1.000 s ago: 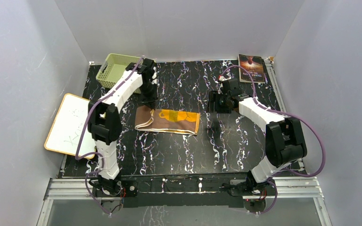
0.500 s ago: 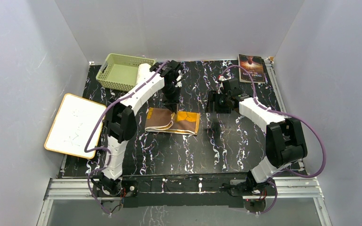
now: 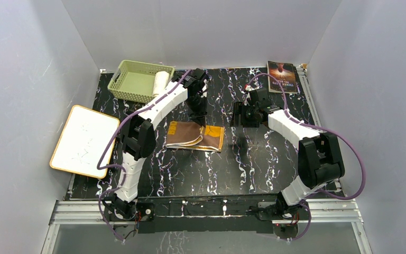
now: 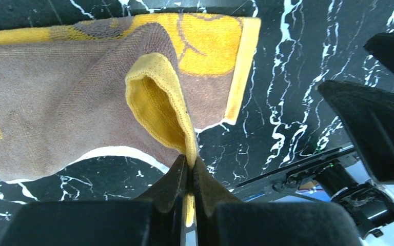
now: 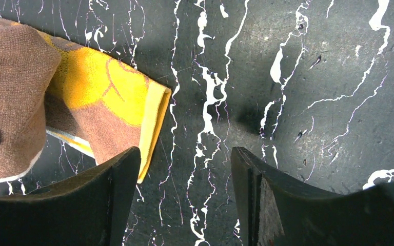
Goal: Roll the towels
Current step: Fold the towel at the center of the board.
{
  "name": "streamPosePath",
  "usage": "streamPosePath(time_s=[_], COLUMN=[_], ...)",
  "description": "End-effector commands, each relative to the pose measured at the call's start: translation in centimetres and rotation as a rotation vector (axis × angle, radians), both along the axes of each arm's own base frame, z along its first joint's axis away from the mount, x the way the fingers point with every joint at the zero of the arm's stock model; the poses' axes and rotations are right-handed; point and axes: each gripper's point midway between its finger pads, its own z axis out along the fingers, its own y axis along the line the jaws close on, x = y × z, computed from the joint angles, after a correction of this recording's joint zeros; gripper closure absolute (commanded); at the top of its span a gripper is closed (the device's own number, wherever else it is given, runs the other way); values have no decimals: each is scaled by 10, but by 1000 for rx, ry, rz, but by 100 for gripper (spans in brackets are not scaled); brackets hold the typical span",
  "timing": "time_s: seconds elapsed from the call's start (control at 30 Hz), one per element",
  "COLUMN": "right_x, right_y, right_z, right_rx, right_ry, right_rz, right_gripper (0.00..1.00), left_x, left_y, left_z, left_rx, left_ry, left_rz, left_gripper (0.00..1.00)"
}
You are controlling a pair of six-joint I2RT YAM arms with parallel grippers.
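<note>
Left fingers [image 4: 174,180], clamped on the lifted hem of the brown towel [image 3: 182,137], should lay it toward 3 o'clock, edges aligned; right fingers [image 5: 115,179] hover parted nearby.

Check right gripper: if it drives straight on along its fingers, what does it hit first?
Most likely the bare black tabletop. The open right gripper frames only table between its fingers, and the brown towel ends just to one side of that line. Depth is unclear.
</note>
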Motion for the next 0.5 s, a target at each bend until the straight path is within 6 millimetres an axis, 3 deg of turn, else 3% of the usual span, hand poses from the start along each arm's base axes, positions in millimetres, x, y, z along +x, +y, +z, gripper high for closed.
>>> streamPosePath(time_s=[0.0, 0.47], right_x=[14, 10], right_y=[4, 2], right_z=[19, 13], right_rx=[18, 6], right_ry=[-69, -55], right_rz=[3, 2], right_gripper=[37, 35], left_x=[-4, -17], left_y=[-24, -45], left_z=[21, 15], left_rx=[-101, -143], left_ry=[5, 28], left_rz=[18, -6], left_gripper=[100, 100])
